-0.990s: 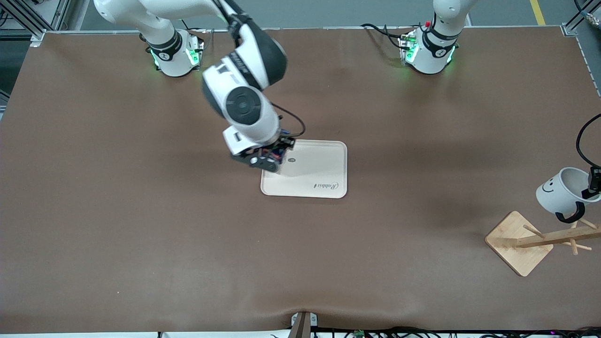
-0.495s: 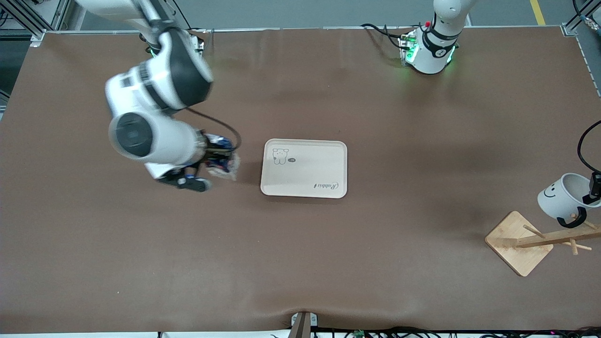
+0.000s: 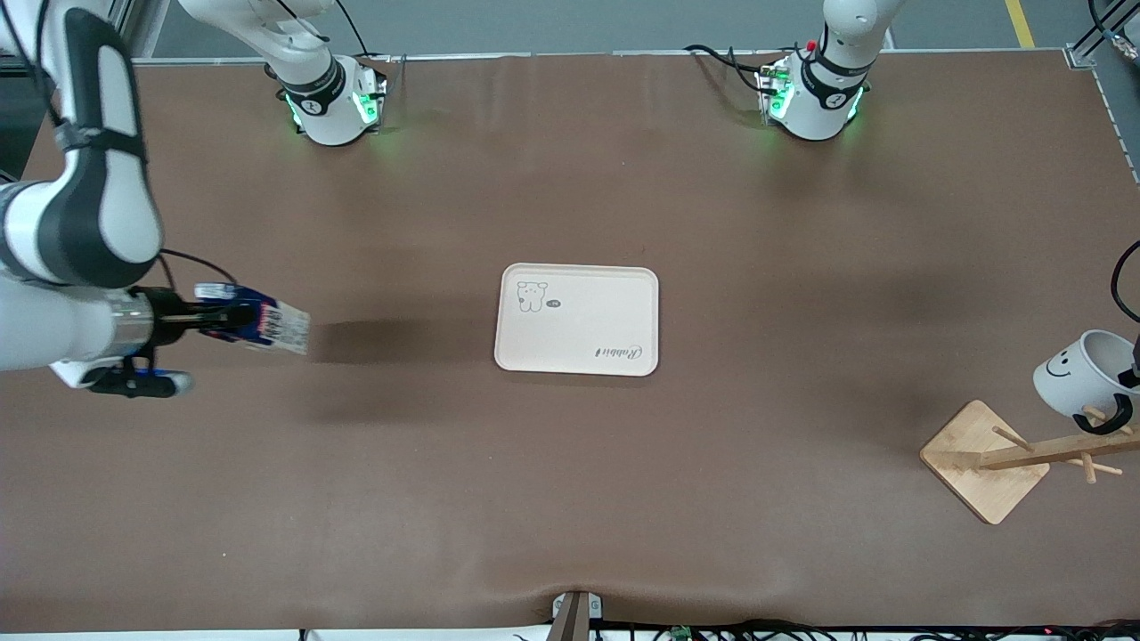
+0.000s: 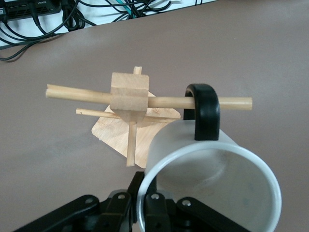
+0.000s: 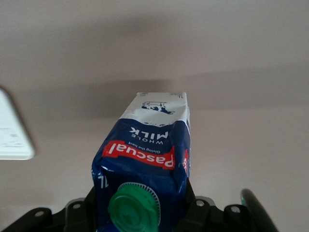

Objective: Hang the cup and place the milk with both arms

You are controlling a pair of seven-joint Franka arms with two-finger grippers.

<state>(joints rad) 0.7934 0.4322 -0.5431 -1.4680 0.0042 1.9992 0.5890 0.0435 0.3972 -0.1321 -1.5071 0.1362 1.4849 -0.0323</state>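
The left gripper [image 4: 145, 205] was pinching the wall of the small white mug with the black handle and smiley face [image 3: 1085, 373] at the left arm's end of the table, and in the left wrist view that handle [image 4: 205, 110] was already looped over a horizontal peg [image 4: 149, 99] of the light wooden rack on its square base [image 3: 987, 460]. The danger here: whether the handle had seated on the peg could not be told, so if the jaws let go too soon, the mug could slip off the peg's end or pull the light rack over. At the right arm's end, the right gripper [image 3: 209, 319] was clamped on the small tall carton, dark blue top with a round green cap [image 5: 134, 209], the milk [image 3: 267, 326] held on its side in the air over bare brown table, well apart from the cream rectangular tray [image 3: 577, 319]. Tilted like that, it could topple if set down without being righted. The carton read "Pascual" on a red band, with "WHOLE MILK" above; the tray carried "Rabbit" in script and a small bear drawing.
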